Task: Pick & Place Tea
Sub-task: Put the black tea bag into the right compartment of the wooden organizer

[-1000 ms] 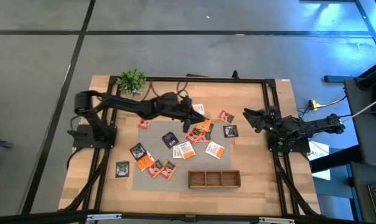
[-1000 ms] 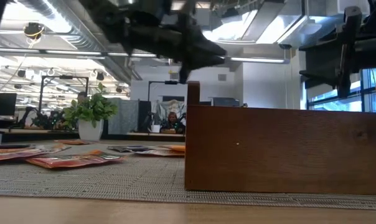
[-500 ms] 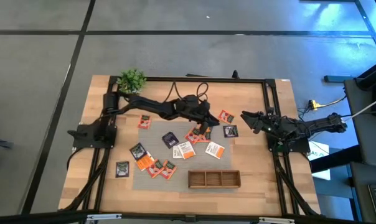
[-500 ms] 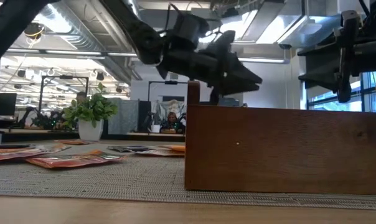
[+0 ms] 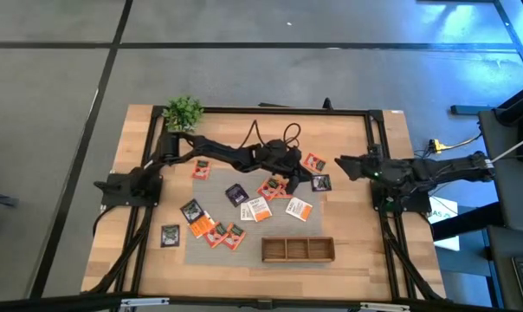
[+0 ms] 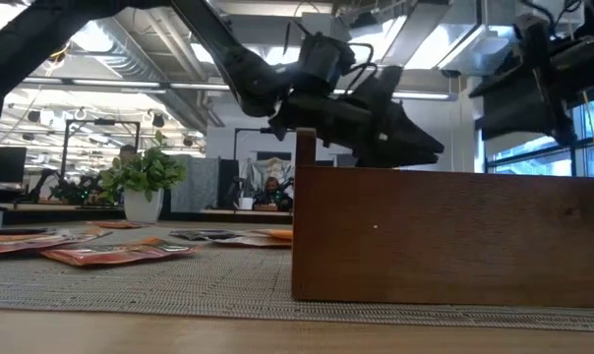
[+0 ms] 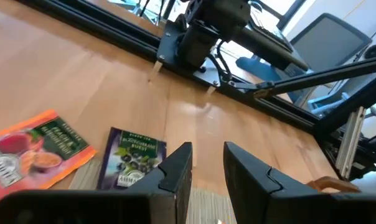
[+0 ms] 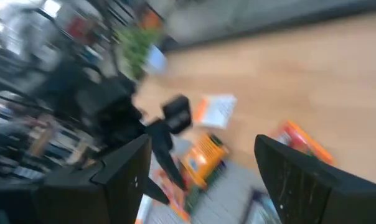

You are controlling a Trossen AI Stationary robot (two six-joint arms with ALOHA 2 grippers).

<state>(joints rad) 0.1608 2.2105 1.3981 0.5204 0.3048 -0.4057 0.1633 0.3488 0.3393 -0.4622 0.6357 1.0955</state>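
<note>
Several small square tea sachets (image 5: 255,208) lie flat on the grey mat (image 5: 270,228), in orange, red, dark purple and white with orange. My left gripper (image 5: 302,178) reaches far across the mat. It hovers, open by a narrow gap and holding nothing, just beside a dark purple sachet (image 7: 133,159) and a red and orange one (image 7: 40,147). In the low view my left gripper (image 6: 415,147) points down and to the right behind the tray. My right gripper (image 5: 342,163) hangs wide open over bare wood to the mat's right, facing the left gripper (image 8: 170,122).
The long wooden three-compartment tray (image 5: 298,250) sits at the mat's near edge, and its wall (image 6: 454,236) fills the low view. A potted plant (image 5: 183,111) stands at the far left corner. One sachet (image 5: 170,235) lies off the mat on the left. Black frame rails run along the table's sides.
My left arm has stretched out toward the table's right, carrying its gripper across the sachets from the mat's middle to the dark purple sachet near the mat's right edge, and it has dropped lower. My right arm has straightened a little; its gripper stays in about the same place.
</note>
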